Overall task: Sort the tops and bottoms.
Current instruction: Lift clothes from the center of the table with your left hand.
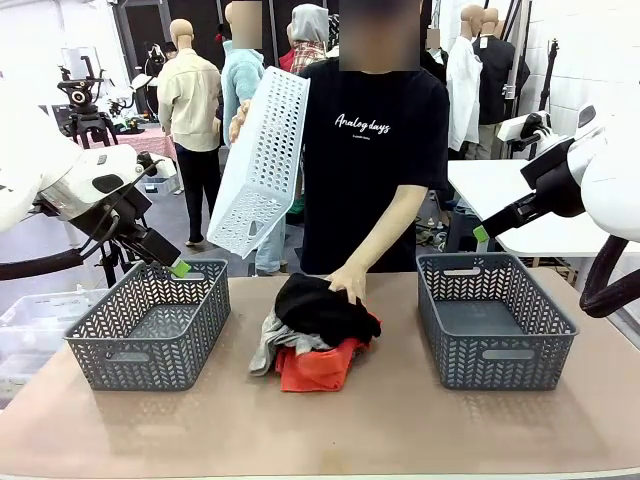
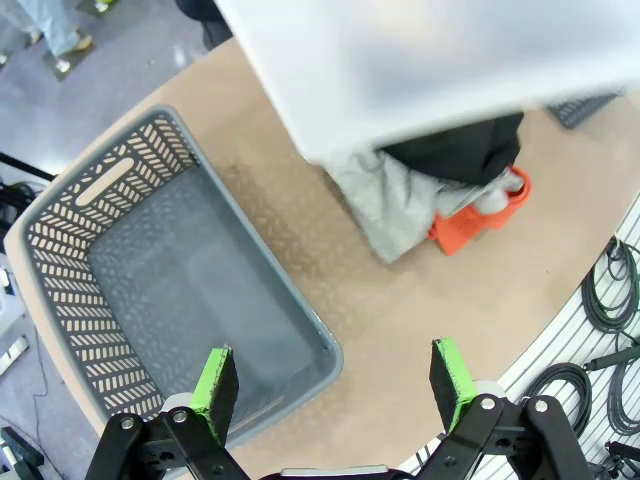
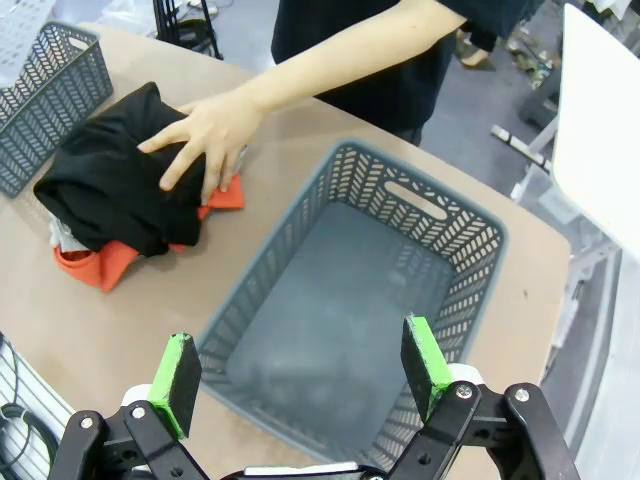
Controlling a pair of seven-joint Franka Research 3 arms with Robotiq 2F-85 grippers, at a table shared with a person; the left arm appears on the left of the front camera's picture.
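Tops [image 1: 318,367] and black bottoms [image 1: 322,308] lie heaped on the counter [image 1: 400,425], well apart from both jaws. Left jaws released over empty left basket [image 1: 150,345]; right jaws released over empty right basket [image 1: 495,350].

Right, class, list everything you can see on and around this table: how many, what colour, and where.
left basket, right basket: two, dark grey, at the table's ends, both empty
white basket: one, white, held tilted in the air by the person
black garment: one, black, top of the pile at mid-table
grey garment: at least one, light grey, under the black, pile's left side
orange garment: one, orange, bottom of the pile
table: one, tan
person's hand: on the black garment; other hand at the white basket's edge
left gripper: jaws open, above the left basket
right gripper: jaws open, above the right basket
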